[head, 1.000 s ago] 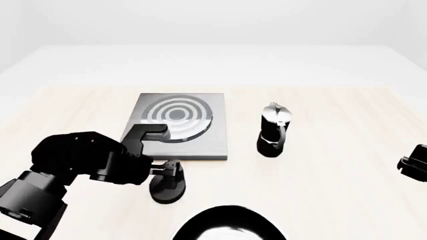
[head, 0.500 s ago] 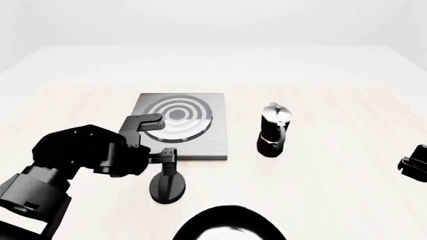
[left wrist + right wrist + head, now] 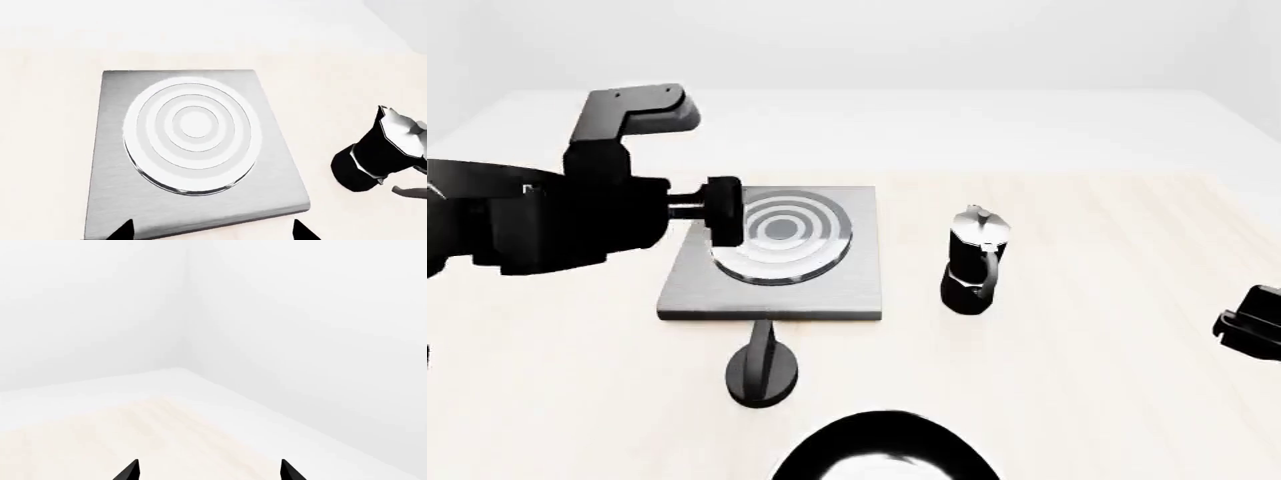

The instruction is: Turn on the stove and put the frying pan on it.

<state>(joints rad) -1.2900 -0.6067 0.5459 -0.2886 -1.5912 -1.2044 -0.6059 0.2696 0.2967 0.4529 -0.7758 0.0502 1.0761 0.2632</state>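
Stove (image 3: pixel 827 290) mid-counter (image 3: pixel 1094 380). Right of stove: moka pot (image 3: pixel 974 262). Just before stove: knob (image 3: pixel 762 368). Before knob, at near edge: pan (image 3: pixel 888 450).

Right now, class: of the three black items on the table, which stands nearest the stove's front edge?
The knob, a flat round base with an upright fin, just before the stove. The moka pot stands aside; the frying pan lies nearer the robot.
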